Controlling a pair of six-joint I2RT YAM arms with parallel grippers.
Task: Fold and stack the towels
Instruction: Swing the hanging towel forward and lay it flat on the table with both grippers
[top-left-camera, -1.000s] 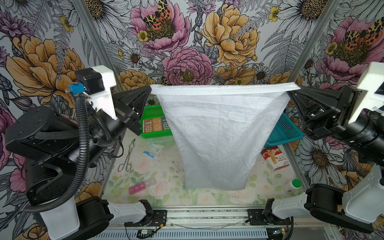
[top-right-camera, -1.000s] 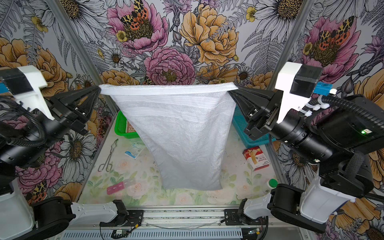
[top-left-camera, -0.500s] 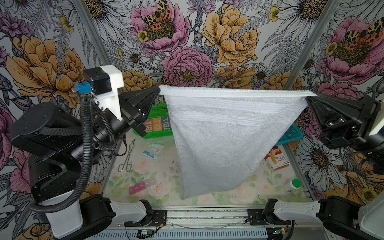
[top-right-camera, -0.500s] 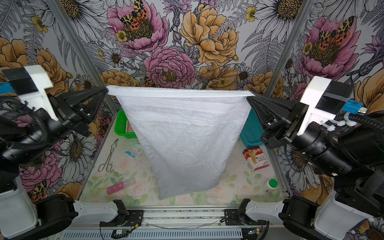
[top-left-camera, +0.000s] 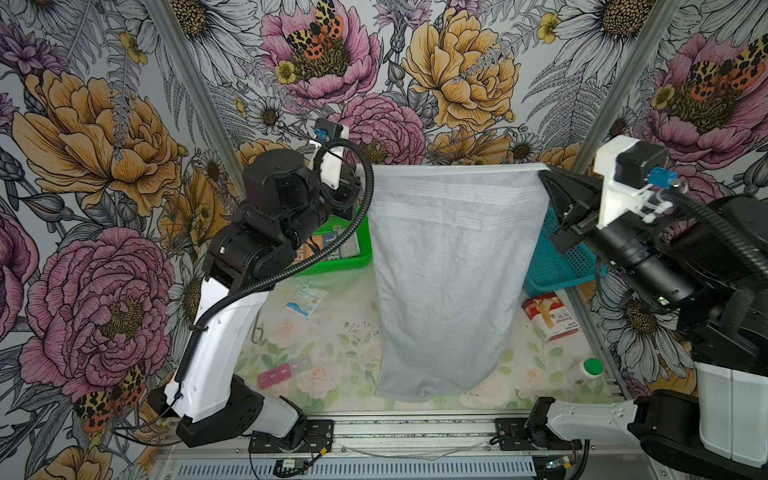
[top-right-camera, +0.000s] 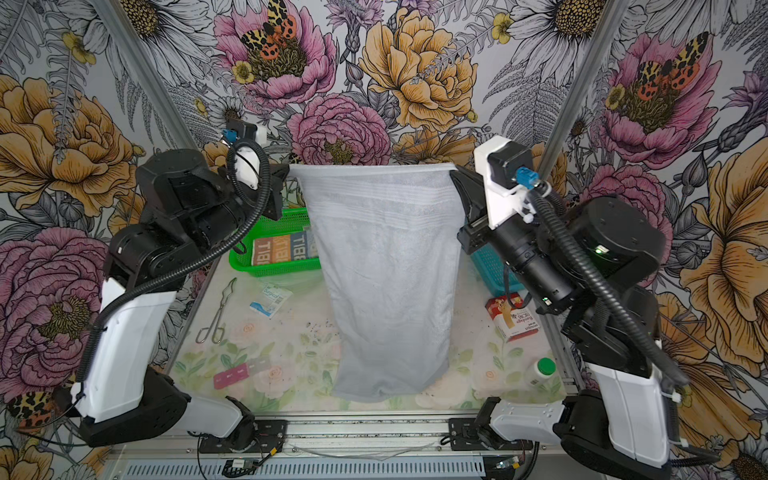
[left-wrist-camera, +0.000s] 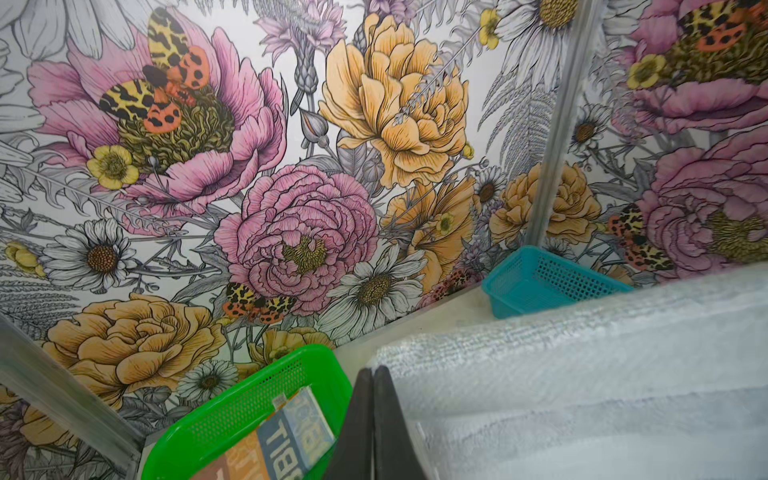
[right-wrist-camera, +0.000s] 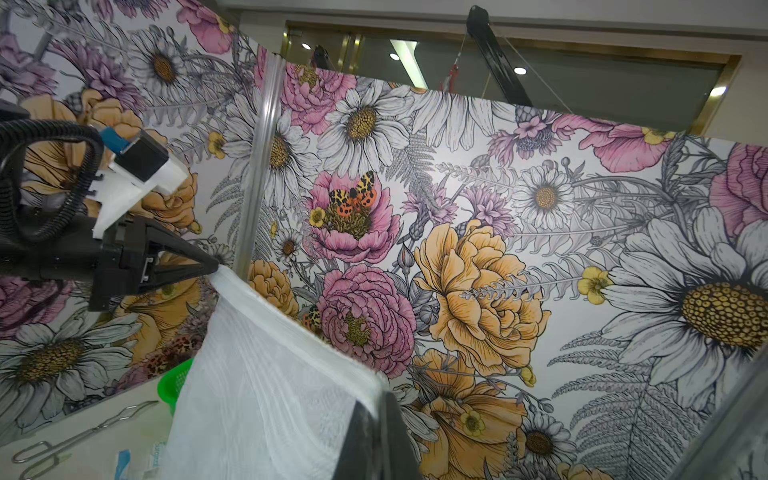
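**One grey towel hung between two closed grippers**

Two arms hold one towel. In both top views the large light grey towel (top-left-camera: 453, 270) hangs as a flat sheet above the middle of the table (top-right-camera: 291, 345), with its top edge stretched straight between the grippers. The left gripper (top-right-camera: 286, 170) is clamped on one top corner and the right gripper (top-right-camera: 455, 170) on the other. Each wrist view shows a pair of dark fingers pressed together with grey cloth pinched between them. The towel narrows towards its lower hem, which sits low over the front of the table. Whether it touches the surface cannot be told.

A second towel, the one with lettered panels (top-right-camera: 286, 251), lies folded inside the green basket (top-right-camera: 266, 270) at the back left, partly hidden behind the hanging cloth.

There are two baskets. The other is teal (top-left-camera: 552, 266) and sits at the back right, behind the right gripper.

Five small items lie loose on the table:
- one white-blue sachet (top-right-camera: 270, 299), just in front of the green basket
- one pair of metal tongs (top-right-camera: 218, 311), near the left edge
- one pink strip (top-right-camera: 241, 372), at the front left
- one red-white carton (top-right-camera: 513, 318), on the right
- one white bottle with a green cap (top-right-camera: 540, 372), at the front right
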